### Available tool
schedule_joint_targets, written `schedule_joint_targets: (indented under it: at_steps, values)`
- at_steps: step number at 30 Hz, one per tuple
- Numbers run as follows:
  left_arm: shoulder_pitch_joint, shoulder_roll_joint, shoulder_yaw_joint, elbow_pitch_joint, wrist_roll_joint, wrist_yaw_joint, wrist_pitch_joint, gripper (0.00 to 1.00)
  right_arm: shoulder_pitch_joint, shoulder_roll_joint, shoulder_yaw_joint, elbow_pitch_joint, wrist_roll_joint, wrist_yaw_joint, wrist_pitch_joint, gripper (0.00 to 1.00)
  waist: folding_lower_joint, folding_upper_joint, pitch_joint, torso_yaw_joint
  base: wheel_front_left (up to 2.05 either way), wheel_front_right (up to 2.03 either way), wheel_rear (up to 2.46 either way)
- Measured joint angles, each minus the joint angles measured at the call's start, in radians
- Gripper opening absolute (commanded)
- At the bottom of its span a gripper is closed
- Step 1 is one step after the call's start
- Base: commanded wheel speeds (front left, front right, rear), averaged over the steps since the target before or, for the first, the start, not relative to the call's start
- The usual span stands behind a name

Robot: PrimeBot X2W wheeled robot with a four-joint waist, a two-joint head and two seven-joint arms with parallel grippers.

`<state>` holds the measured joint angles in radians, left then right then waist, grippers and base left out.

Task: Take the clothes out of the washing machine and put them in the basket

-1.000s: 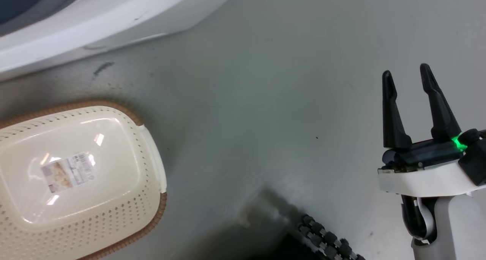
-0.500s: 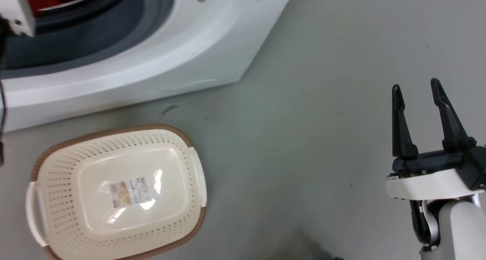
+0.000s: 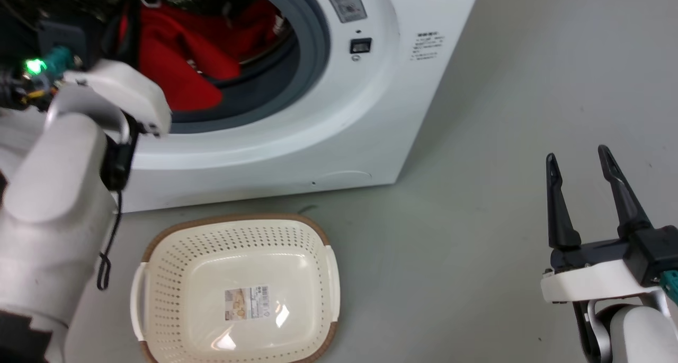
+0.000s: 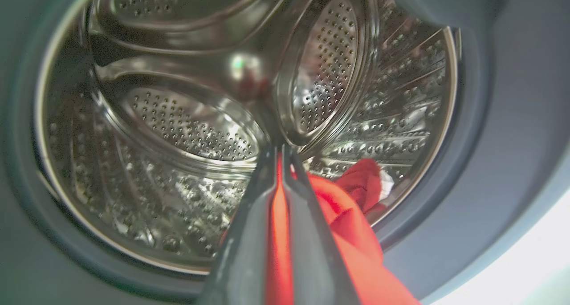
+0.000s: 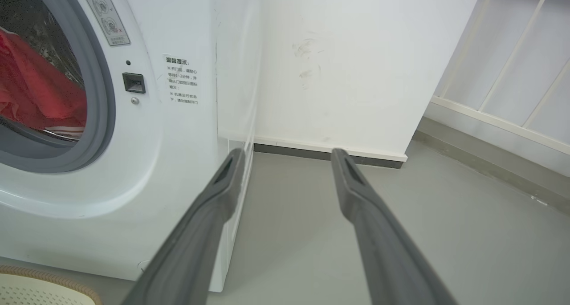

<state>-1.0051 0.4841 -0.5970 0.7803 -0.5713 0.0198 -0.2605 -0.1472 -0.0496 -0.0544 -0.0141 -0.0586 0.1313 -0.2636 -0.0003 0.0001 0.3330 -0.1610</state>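
Observation:
The white washing machine [image 3: 371,114] stands at the top of the head view with its porthole open. Red clothes [image 3: 175,61] lie heaped in the drum and hang onto the grey gasket. My left forearm [image 3: 58,193] reaches up into the porthole. In the left wrist view my left gripper [image 4: 279,151] is shut on a fold of the red clothes [image 4: 352,207], inside the steel drum [image 4: 187,127]. The cream basket [image 3: 233,220] sits on the floor just in front of the machine, holding nothing but a label. My right gripper [image 3: 577,153] hangs open over bare floor at the lower right.
Grey floor [image 3: 476,220] spreads to the right of the machine and basket. In the right wrist view a white wall [image 5: 356,64] with a dark skirting stands behind the machine [image 5: 169,131], and pale railings [image 5: 512,73] run along the far right.
The head camera has tilted up, so the porthole, the red clothes and my left arm have come into view and the basket sits lower. My right gripper stays open.

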Motion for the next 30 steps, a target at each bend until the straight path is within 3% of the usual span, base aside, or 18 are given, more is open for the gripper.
schedule_joint_targets:
  at_steps: [8,11,21,25,30]
  values:
    - [0.244,-0.018,0.147,-0.333,0.116,0.043,-0.001,0.00,0.041,0.000,0.000,0.016,-0.026,0.000,0.000,1.00,0.0001,-0.0001,-0.106,0.075,0.00,0.00,0.00]
    - [0.370,-0.029,0.219,-0.535,0.182,0.039,-0.001,0.00,0.066,-0.001,-0.008,0.024,-0.036,0.000,0.000,1.00,0.0001,0.0000,-0.162,0.123,0.00,0.00,0.00]
    - [0.559,-0.040,0.299,-0.831,0.215,0.032,-0.002,0.00,0.086,0.000,-0.030,0.032,-0.045,0.000,0.000,1.00,0.0002,0.0000,-0.202,0.185,0.00,0.00,0.00]
    - [0.637,-0.035,0.287,-0.861,0.210,0.026,0.000,0.00,0.087,-0.001,-0.036,0.032,-0.047,0.000,0.000,1.00,0.0002,0.0000,-0.197,0.200,0.00,0.00,0.00]
    - [0.711,-0.030,0.253,-0.765,0.190,0.007,0.018,0.00,0.079,0.000,-0.028,0.026,-0.056,0.000,0.000,1.00,0.0003,0.0000,-0.146,0.205,0.00,0.00,0.00]
